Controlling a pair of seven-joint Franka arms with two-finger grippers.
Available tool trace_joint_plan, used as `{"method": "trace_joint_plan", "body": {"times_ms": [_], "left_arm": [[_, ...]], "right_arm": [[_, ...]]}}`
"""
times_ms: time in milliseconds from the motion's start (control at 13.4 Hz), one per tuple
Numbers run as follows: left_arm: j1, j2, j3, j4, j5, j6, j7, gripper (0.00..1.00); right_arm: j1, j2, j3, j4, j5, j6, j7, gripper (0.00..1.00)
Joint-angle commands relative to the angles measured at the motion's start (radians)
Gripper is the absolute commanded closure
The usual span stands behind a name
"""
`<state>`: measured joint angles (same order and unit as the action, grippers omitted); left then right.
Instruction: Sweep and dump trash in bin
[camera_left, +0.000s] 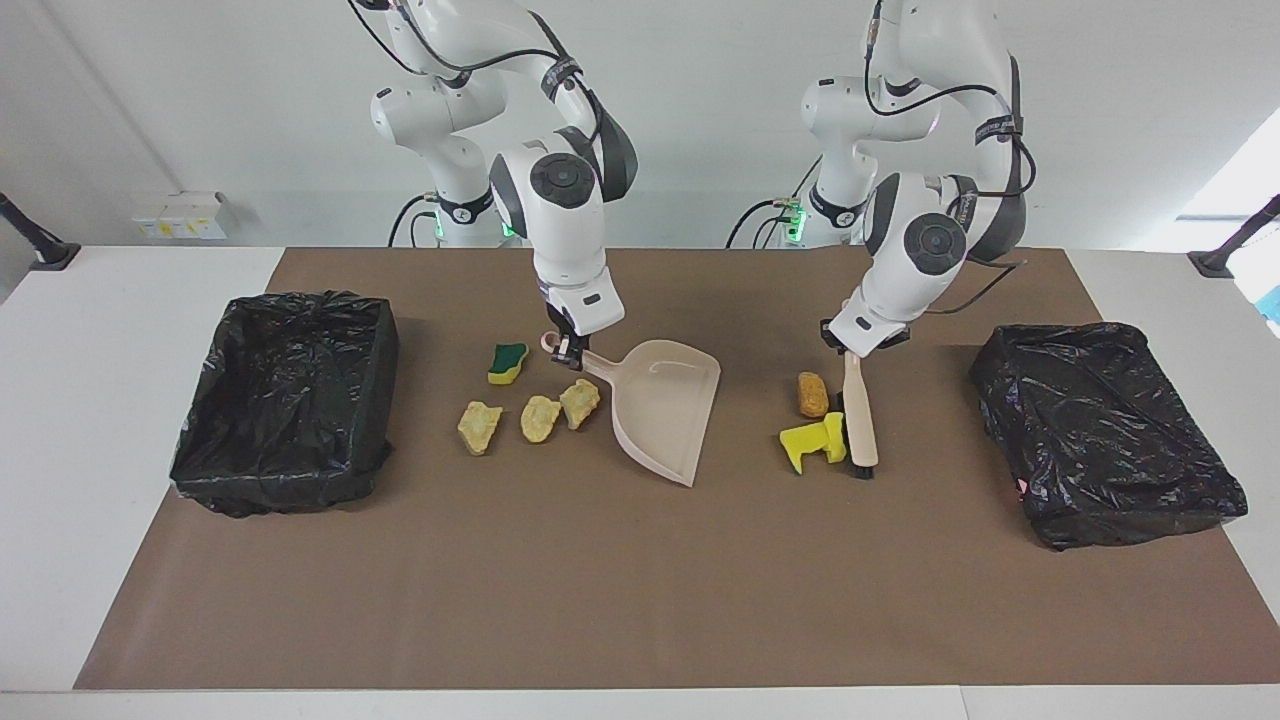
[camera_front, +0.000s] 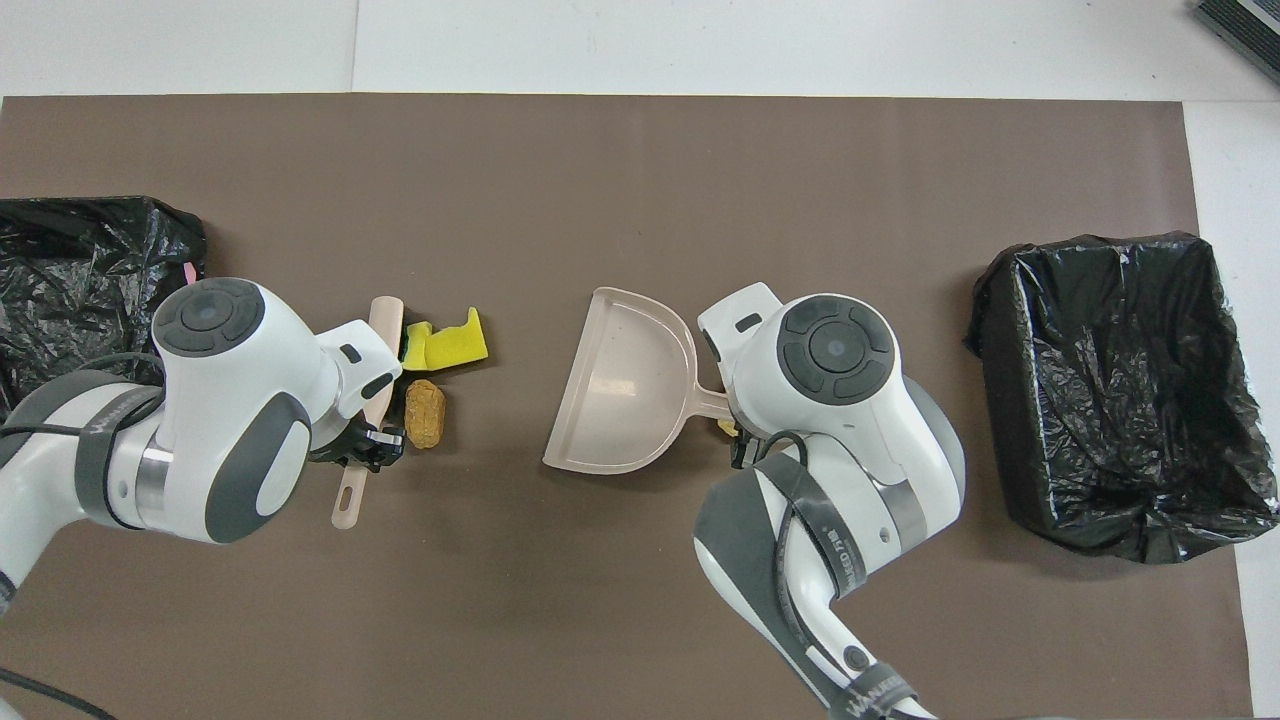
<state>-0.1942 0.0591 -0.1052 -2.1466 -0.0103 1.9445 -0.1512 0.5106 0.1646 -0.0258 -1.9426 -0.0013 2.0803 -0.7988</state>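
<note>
Facing view: two bins (camera_left: 285, 400), six trash scraps (camera_left: 540, 418).

Two white arms with rounded, glossy shells are seen, each joint capped by a dark grey disc. Black cables are strapped along the links with dark bands bearing white lettering. Green lights are shown at both bases. Small black grippers are fitted below white wrist blocks.
</note>
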Motion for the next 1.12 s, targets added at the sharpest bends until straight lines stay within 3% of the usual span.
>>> {"method": "trace_joint_plan", "body": {"times_ms": [0,599,898,1048], "left_arm": [[-0.062,-0.038,0.013,-0.041,-0.026,0.040,-0.001,1.00],[-0.253,-0.038,0.013,-0.013,-0.135,0.057,-0.008,1.00],[-0.234,-0.039,0.024,0.060,-0.209,0.010,-0.144,1.00],[-0.142,-0.064,0.024,0.102,-0.238,-0.082,-0.207,1.00]], "right_arm": [[0.003,0.015,0.003,-0.016,0.030,0.062,-0.020,1.00],[0.025,0.036,0.003,-0.016,0.037,0.098,-0.022,1.00],[0.025,0.038,0.003,-0.016,0.037,0.103,-0.022,1.00],[0.025,0.038,0.003,-0.016,0.037,0.103,-0.022,1.00]]}}
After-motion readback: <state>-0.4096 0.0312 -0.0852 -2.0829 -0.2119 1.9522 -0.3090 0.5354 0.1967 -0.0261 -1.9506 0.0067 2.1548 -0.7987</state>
